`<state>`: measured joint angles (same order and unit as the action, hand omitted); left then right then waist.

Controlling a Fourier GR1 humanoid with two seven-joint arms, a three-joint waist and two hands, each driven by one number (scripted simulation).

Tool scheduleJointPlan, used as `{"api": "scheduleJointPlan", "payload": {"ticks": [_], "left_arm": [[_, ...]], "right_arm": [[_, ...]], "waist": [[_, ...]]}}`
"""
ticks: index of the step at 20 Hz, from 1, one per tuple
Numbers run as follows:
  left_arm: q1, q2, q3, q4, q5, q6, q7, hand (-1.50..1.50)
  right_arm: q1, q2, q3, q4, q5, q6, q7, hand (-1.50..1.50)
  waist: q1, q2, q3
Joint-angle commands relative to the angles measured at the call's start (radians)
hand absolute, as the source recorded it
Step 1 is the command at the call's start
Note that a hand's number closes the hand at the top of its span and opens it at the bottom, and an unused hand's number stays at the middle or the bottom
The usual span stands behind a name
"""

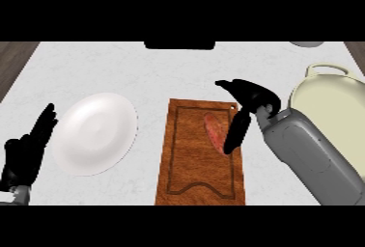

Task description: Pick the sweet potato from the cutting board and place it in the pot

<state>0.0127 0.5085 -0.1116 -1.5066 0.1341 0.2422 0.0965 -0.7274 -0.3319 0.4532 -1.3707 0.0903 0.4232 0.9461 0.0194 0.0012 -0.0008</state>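
— Where is the sweet potato?

— On the cutting board, in the board's upper right part and inside its routed groove. It is reddish and slim, and lies flat on the wood.

— Which way does it run?

— Its long axis follows the board's length, from the far end toward the robot. The far tip leans slightly left and the near tip slightly right. Both ends taper.

— And the hand?

— The right hand hangs over the board's far right corner, with its grey forearm coming in from the lower right. Its lower finger slants down and left toward the potato's near end, and the upper one points away to the far left. The hand is spread and holds nothing. Whether the lower finger touches the potato or lies just beside it cannot be told from the head view.

— The pot?

— The cream pot stands at the right of the bench, well apart from the board and partly behind the forearm. A loop handle shows at its far side.

— What else is on the bench?

— A white plate sits left of the board. The left hand rests at the view's left edge beside the plate, fingers up and relaxed, holding nothing. A black object lies at the far edge.
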Motion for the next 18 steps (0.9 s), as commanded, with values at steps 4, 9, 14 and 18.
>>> {"api": "scheduleJointPlan", "payload": {"ticks": [4, 9, 14, 18], "left_arm": [[-0.024, -0.014, 0.038, 0.019, -0.012, -0.025, 0.017, 0.0], [-0.001, -0.014, 0.051, -0.02, -0.028, -0.029, 0.033, 0.0], [0.035, -0.078, 0.026, -0.006, -0.075, -0.01, -0.021, 0.0], [0.097, -0.03, 0.059, -0.09, -0.05, -0.072, 0.018, 0.0]], "right_arm": [[-0.055, 0.061, 0.008, 0.126, 0.035, 0.108, 0.054, -1.5], [-0.065, 0.109, 0.038, 0.151, 0.078, 0.105, 0.108, -1.5], [-0.097, 0.199, 0.036, 0.247, 0.125, 0.095, 0.102, -1.5], [-0.123, 0.206, -0.001, 0.38, 0.16, 0.092, 0.031, -1.5]], "waist": [[-0.012, -0.001, 0.0], [-0.014, -0.003, 0.001], [-0.01, -0.002, 0.0], [0.0, -0.001, 0.001]]}}
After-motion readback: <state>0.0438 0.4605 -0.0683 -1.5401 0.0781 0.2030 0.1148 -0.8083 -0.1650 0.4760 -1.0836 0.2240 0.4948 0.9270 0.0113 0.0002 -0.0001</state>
